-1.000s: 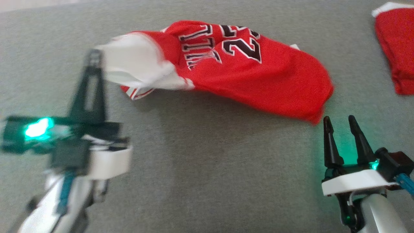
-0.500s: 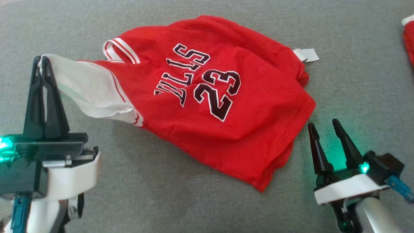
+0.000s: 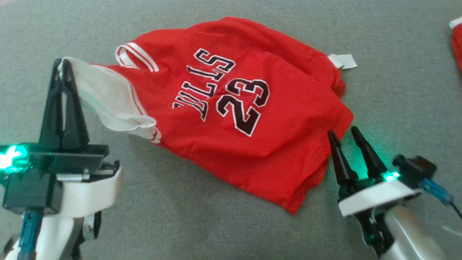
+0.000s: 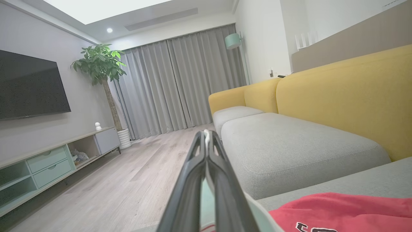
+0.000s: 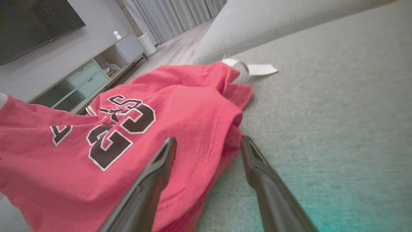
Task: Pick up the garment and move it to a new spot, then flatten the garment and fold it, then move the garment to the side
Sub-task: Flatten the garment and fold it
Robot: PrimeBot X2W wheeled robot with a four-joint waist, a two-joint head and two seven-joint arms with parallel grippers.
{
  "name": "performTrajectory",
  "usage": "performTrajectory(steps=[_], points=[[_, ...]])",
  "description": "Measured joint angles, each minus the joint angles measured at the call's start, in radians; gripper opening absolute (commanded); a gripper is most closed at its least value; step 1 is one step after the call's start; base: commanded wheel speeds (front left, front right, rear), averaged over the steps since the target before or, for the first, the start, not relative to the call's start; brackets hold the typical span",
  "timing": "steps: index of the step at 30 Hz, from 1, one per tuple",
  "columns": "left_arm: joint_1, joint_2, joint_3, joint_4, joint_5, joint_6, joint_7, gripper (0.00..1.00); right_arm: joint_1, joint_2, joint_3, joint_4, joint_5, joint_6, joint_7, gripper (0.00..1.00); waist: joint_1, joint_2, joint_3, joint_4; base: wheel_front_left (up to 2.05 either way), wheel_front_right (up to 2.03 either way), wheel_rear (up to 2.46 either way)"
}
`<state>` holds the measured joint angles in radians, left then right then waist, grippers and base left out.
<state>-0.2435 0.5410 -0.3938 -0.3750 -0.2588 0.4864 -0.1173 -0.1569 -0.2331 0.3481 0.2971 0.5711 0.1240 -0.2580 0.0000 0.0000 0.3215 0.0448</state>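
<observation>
Grey woven sofa seat (image 3: 216, 224) runs across the whole head view, and a red jersey (image 3: 274, 144) lies rumpled on it, printed side up, with black white-edged lettering and the number 23 (image 3: 243, 106). Most of the jersey rests on the seat. Its white-lined shoulder end (image 3: 104, 97) is lifted off the fabric and drawn out away from the number.

The left gripper (image 3: 62, 65) sits at that lifted end of the jersey. Its two dark fingers are pressed together, with a strip of the white edge pinched between their tips. The left wrist view shows the same white sliver caught at the tips of the left gripper (image 4: 206, 138), and the jersey (image 4: 338, 209) trails off beside the fingers.

The right gripper (image 3: 343, 130) is at the opposite end of the jersey, against its hem corner. Its fingers are spread apart and nothing is between them. In the right wrist view one finger of the right gripper (image 5: 208, 139) lies over the jersey's (image 5: 180, 122) hem, and the other is over bare seat just beside it. Whether either tip touches the cloth I cannot tell.

A small white tag (image 3: 343, 60) sticks out from the jersey's far edge. Well apart from the jersey, beyond the tag, the edge of a second red garment (image 3: 456, 39) shows. Past the jersey's lifted end stand a yellow sofa back (image 4: 347, 96), grey curtains (image 4: 180, 87), a potted tree (image 4: 99, 61) and a wall-mounted television (image 4: 29, 87).
</observation>
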Motion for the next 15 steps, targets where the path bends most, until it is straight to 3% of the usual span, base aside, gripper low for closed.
performTrajectory(steps=[2, 3, 4, 10, 15], points=[[-0.015, -0.009, -0.010, 0.007, 0.000, -0.004, 0.000, 0.00, -0.047, -0.003, 0.043, 0.065, 0.044, 0.000, 0.000, 0.96, 0.0000, 0.0000, 0.003, 0.012, 0.00, 0.00, 0.00], [-0.022, -0.015, -0.017, 0.010, 0.000, -0.005, 0.000, 0.00, -0.066, -0.012, 0.070, 0.101, 0.049, 0.000, 0.000, 0.41, 0.0000, 0.0000, 0.004, 0.018, 0.00, 0.00, 0.00], [-0.029, -0.019, -0.024, 0.013, 0.000, -0.013, -0.001, 0.00, -0.087, -0.022, 0.083, 0.124, 0.049, 0.000, 0.000, 0.00, -0.0001, 0.0000, 0.006, 0.023, 0.00, 0.00, 0.00], [-0.078, -0.064, -0.056, 0.016, -0.022, -0.040, -0.043, 0.00, -0.235, -0.043, -0.016, 0.162, 0.024, 0.000, 0.000, 0.00, 0.0001, 0.0000, 0.031, 0.045, 0.00, 0.00, 0.00], [-0.149, -0.126, -0.094, 0.018, -0.055, -0.092, -0.089, 0.00, -0.353, -0.139, -0.113, 0.158, -0.051, 0.000, 0.000, 0.00, 0.0001, 0.0000, 0.060, 0.053, 0.00, 0.00, 0.00]])
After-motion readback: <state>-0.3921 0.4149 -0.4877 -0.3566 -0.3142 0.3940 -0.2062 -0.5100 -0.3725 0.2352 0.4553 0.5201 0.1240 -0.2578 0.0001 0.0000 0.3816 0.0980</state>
